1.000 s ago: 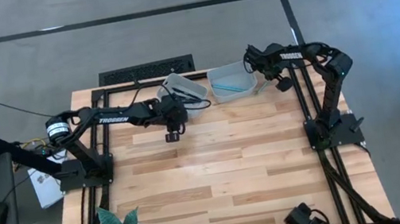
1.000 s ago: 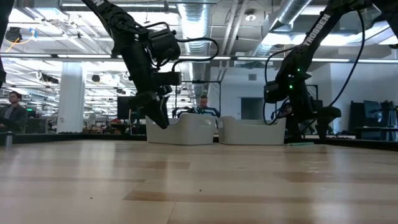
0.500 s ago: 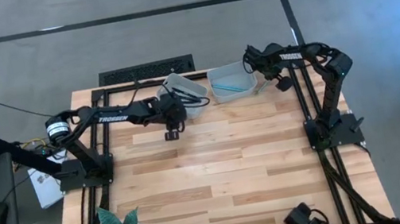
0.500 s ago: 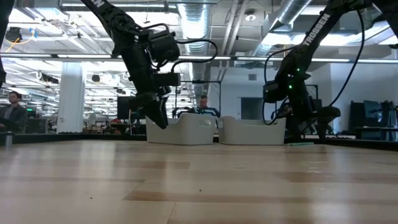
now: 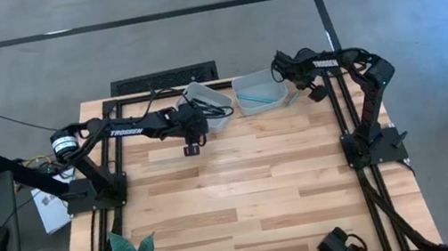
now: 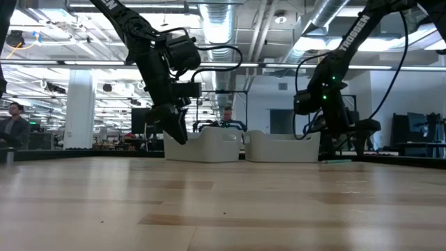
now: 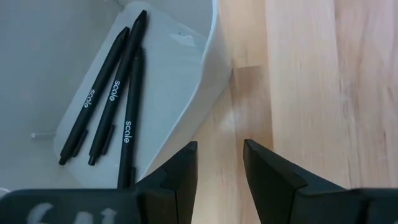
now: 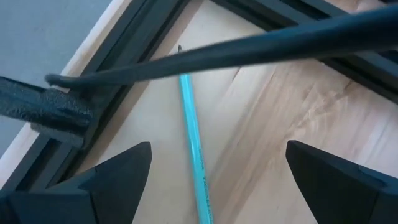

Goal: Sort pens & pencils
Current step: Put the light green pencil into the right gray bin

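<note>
Since the earlier frames the left gripper (image 5: 191, 150) has shifted slightly toward the far edge of the worktop (image 5: 244, 194), ending closer to the left bin (image 5: 213, 98); the right gripper (image 5: 282, 71) has barely shifted.

Left gripper: the wrist view shows its jaws parted by a narrow gap with nothing between them, only bare wood visible through the gap. The white left bin (image 7: 205, 81) lies just ahead of and to one side of the jaws, its rim close to one finger (image 7: 180, 174). Three black pens (image 7: 109, 106) lie inside that bin, side by side and roughly parallel, tips converging at the end farthest from the jaws. Each carries white lettering.

Right gripper: jaws spread wide, grasping nothing. In its wrist view one teal pencil (image 8: 194, 143) lies flat on the worktop, running lengthwise through the gap between the two fingers (image 8: 106, 180), apart from both. A dark cable (image 8: 249, 43) crosses above the pencil's far end, and the black frame rail (image 8: 93, 81) runs just beyond it.

From above, the right bin (image 5: 246, 84) sits beside the left bin at the far edge of the worktop, just beside the right gripper's jaws, and holds teal pencils (image 5: 261, 97); their count cannot be told from that view.
</note>
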Tool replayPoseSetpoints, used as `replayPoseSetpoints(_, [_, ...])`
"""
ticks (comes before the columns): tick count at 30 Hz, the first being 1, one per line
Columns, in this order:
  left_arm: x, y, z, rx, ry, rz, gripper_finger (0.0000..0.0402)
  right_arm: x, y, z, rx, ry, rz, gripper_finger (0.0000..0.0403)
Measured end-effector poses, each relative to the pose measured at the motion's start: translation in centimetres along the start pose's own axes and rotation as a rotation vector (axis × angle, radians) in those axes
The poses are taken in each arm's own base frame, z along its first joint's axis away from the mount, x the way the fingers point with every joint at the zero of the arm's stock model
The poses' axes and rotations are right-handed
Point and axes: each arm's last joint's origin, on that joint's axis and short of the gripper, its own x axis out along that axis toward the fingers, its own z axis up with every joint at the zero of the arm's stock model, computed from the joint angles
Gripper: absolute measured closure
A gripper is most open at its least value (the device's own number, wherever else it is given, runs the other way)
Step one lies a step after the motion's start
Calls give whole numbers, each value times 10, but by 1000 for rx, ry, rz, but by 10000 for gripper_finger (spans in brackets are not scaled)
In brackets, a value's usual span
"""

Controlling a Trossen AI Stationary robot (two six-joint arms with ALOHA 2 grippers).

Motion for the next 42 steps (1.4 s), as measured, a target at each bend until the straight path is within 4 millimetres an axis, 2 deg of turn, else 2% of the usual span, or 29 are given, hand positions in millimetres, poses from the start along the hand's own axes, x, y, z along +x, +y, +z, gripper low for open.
replayPoseSetpoints(4, [0,0,0,1,1,-1,280,0,0,-1,3,35,0,6])
replayPoseSetpoints(11, [0,0,-1,3,6,-5,280,12,2,-2,17,239,-54,6])
replayPoseSetpoints(18, [0,-1,-2,25,16,-13,280,14,3,-6,10,225,-64,18])
replayPoseSetpoints(31, [0,0,0,27,-2,-5,280,14,1,-6,14,223,-87,87])
replayPoseSetpoints(42, [0,0,0,27,-2,-4,280,14,0,-6,15,223,-94,94])
